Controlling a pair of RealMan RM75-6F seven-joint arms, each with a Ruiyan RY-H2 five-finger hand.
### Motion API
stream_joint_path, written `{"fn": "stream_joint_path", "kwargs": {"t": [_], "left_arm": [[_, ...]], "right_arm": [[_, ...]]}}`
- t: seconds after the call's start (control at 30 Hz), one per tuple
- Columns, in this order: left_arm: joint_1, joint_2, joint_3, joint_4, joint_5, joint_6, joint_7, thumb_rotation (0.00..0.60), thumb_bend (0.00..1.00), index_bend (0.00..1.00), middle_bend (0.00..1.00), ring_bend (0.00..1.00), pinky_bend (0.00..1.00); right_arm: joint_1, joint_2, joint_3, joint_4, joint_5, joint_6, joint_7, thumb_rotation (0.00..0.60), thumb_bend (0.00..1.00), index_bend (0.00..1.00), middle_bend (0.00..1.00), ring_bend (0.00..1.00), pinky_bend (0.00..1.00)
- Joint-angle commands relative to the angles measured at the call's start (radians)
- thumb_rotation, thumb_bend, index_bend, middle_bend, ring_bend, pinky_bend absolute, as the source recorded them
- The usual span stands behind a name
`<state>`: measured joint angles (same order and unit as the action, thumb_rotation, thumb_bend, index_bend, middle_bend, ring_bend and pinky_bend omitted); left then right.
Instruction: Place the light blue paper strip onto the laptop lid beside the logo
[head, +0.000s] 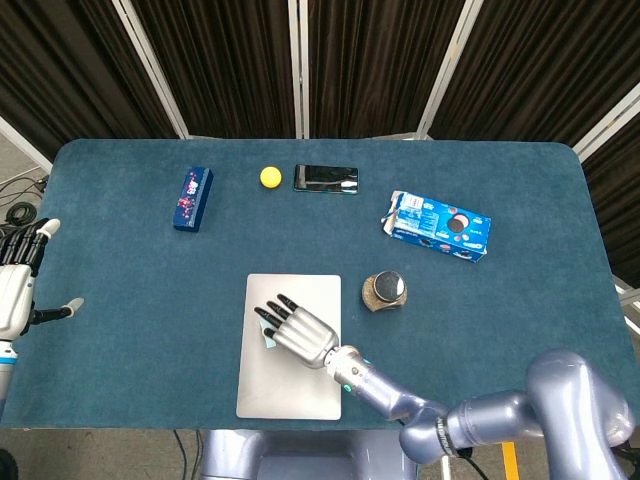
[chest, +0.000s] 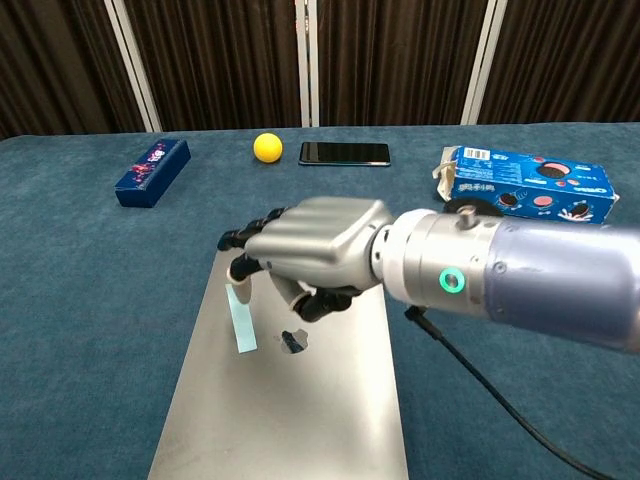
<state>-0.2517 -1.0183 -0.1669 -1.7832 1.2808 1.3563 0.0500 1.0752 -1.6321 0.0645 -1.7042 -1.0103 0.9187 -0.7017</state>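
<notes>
1 paper strip (chest: 240, 318) lies under the lifted right hand (chest: 305, 250).

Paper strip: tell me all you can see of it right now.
The paper strip is a narrow, flat, light blue slip, paper by its look. It lies lengthwise on the grey laptop lid, left of the dark logo and apart from it. In the chest view the right hand is above its far end with fingers spread, seemingly not touching it. In the head view that hand hides most of it.
</notes>
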Motion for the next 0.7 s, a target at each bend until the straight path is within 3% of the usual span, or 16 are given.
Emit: {"fn": "stream_joint_path", "kwargs": {"t": [0.03,0.1,0.2,0.3,0.37,0.47,0.57,0.7], "left_arm": [[0.000,0.000,0.001,0.000,0.001,0.000,0.001,0.600,0.00,0.00,0.00,0.00,0.00],[0.001,0.000,0.002,-0.002,0.003,0.000,0.001,0.600,0.00,0.00,0.00,0.00,0.00],[0.005,-0.001,0.007,-0.007,0.012,0.007,0.005,0.600,0.00,0.00,0.00,0.00,0.00],[0.010,-0.004,0.014,-0.008,0.023,0.016,0.010,0.600,0.00,0.00,0.00,0.00,0.00],[0.014,-0.008,0.018,-0.006,0.032,0.021,0.013,0.600,0.00,0.00,0.00,0.00,0.00],[0.026,-0.020,0.032,0.009,0.059,0.037,-0.010,0.600,0.00,0.00,0.00,0.00,0.00],[0.046,-0.028,0.051,0.032,0.078,0.057,-0.010,0.600,0.00,0.00,0.00,0.00,0.00],[0.064,-0.031,0.061,0.042,0.089,0.076,-0.022,0.600,0.00,0.00,0.00,0.00,0.00]], "right_arm": [[-0.067,0.136,-0.021,-0.092,-0.122,0.091,0.046,0.600,1.00,0.32,0.00,0.00,0.00],[-0.107,0.205,-0.042,-0.114,-0.201,0.139,0.085,0.600,0.99,0.30,0.00,0.00,0.00],[-0.191,0.316,-0.082,-0.144,-0.321,0.246,0.170,0.600,0.87,0.24,0.00,0.00,0.00],[-0.270,0.398,-0.112,-0.152,-0.403,0.337,0.263,0.600,0.61,0.15,0.00,0.00,0.00],[-0.313,0.429,-0.121,-0.156,-0.422,0.388,0.293,0.600,0.32,0.10,0.00,0.00,0.00],[-0.408,0.480,-0.141,-0.167,-0.440,0.490,0.342,0.600,0.05,0.06,0.00,0.00,0.00],[-0.513,0.506,-0.158,-0.158,-0.474,0.613,0.398,0.600,0.00,0.05,0.00,0.00,0.00],[-0.583,0.507,-0.161,-0.130,-0.498,0.689,0.439,0.600,0.00,0.04,0.00,0.00,0.00]]}}
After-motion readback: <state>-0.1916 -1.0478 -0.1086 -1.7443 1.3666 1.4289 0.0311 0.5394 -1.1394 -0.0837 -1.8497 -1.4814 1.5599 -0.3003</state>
